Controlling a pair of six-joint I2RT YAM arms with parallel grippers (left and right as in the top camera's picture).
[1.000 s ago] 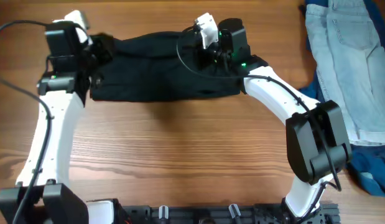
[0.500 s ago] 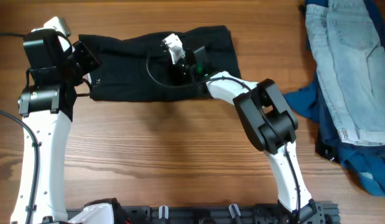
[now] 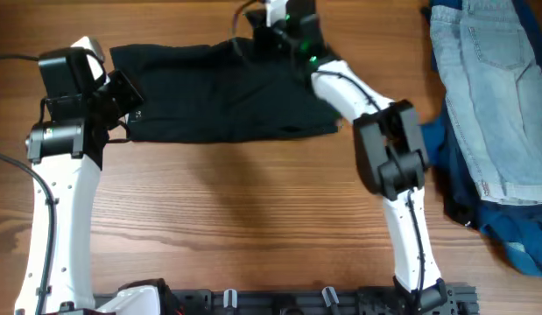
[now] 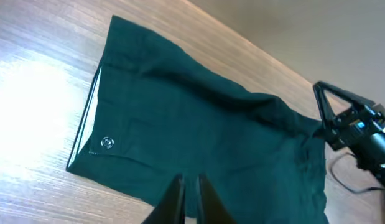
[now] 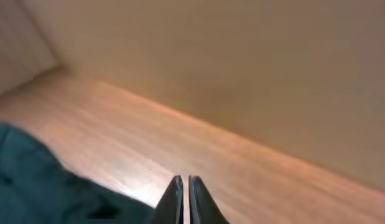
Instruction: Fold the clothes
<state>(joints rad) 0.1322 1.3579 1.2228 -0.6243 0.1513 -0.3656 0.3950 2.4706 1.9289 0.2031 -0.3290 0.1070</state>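
One dark garment (image 3: 227, 96) on one bench (image 3: 253, 219); two more garments heaped at the right edge, one pale denim piece (image 3: 489, 87) and one darker blue piece (image 3: 516, 238), three in all; two white arms, one left arm (image 3: 60, 192) and one right arm (image 3: 404, 210).

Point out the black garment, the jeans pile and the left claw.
black garment (image 3: 218, 101): overhead view, its middle.
jeans pile (image 3: 489, 87): overhead view, light denim on top.
left claw (image 4: 188, 182): left wrist view, between the fingertips.

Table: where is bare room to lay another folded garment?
Free: the table strip in front of the black garment, between the left arm and right arm. Crowded: the right edge under the denim pile, and the far side.
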